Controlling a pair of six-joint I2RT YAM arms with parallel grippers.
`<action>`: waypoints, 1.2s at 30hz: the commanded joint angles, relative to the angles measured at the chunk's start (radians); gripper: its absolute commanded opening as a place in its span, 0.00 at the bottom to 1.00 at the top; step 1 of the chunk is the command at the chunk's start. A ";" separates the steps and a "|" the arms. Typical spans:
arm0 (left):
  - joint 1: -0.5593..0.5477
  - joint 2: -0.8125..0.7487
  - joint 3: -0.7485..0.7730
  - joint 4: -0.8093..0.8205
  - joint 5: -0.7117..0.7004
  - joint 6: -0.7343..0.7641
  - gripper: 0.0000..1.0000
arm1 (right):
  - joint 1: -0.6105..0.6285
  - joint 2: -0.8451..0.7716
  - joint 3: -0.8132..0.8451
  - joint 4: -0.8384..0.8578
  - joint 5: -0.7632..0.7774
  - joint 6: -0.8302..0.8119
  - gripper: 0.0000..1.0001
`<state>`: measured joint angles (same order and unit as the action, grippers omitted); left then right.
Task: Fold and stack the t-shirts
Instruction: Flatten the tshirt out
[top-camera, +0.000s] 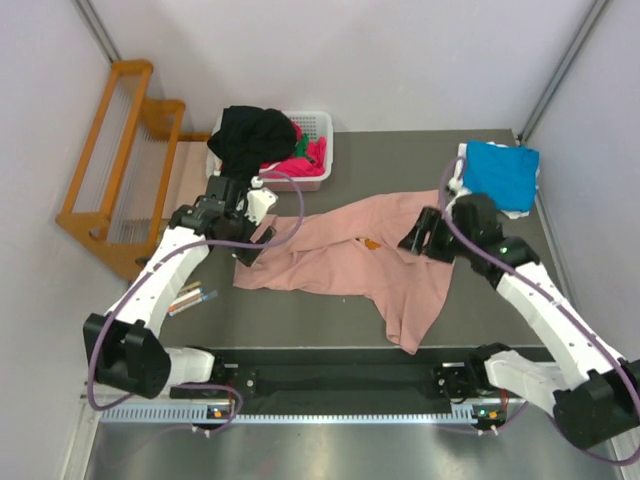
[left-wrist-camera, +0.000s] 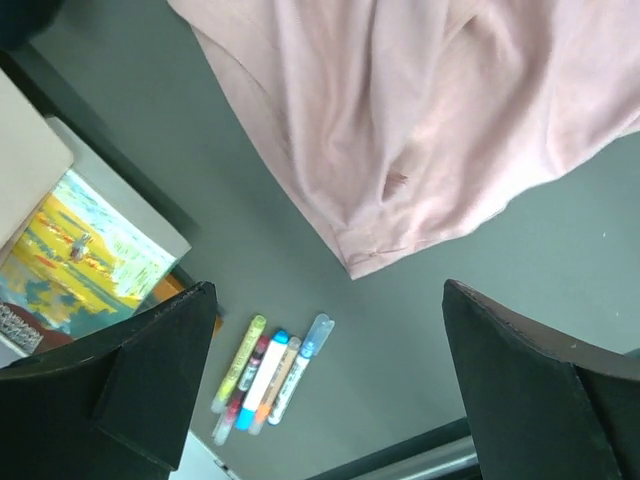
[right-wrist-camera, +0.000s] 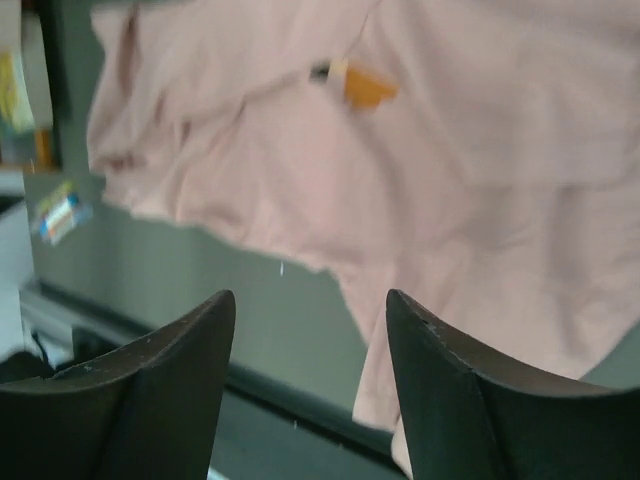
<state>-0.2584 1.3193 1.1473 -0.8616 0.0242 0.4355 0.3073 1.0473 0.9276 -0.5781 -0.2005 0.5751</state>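
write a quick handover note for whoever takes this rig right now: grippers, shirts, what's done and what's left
Left gripper: fingers open, empty, above the table by the left edge of the pink shirt.
Right gripper: fingers open, empty, over the right part of that shirt.
Pink shirt: spread but rumpled mid-table, print up, not folded.
Blue shirt: folded at the far right corner.
Basket: far side, black shirt draped over its rim, magenta shirt and green shirt inside.
Done: the blue one, it seems.
Left: fold the pink, stack it on the blue, then the basket's shirts.
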 joint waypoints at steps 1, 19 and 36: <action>0.001 -0.011 -0.127 0.010 0.005 -0.009 0.99 | 0.157 -0.065 -0.200 -0.039 -0.025 0.107 0.61; 0.001 0.173 -0.165 0.153 -0.013 -0.058 0.98 | 0.343 -0.061 -0.245 -0.204 0.154 0.175 0.59; 0.039 0.256 -0.293 0.171 0.008 -0.070 0.80 | 0.343 -0.015 -0.277 -0.264 0.194 0.152 0.58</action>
<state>-0.2237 1.5570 0.8719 -0.7090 0.0036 0.3820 0.6331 1.0058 0.6426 -0.8371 -0.0299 0.7399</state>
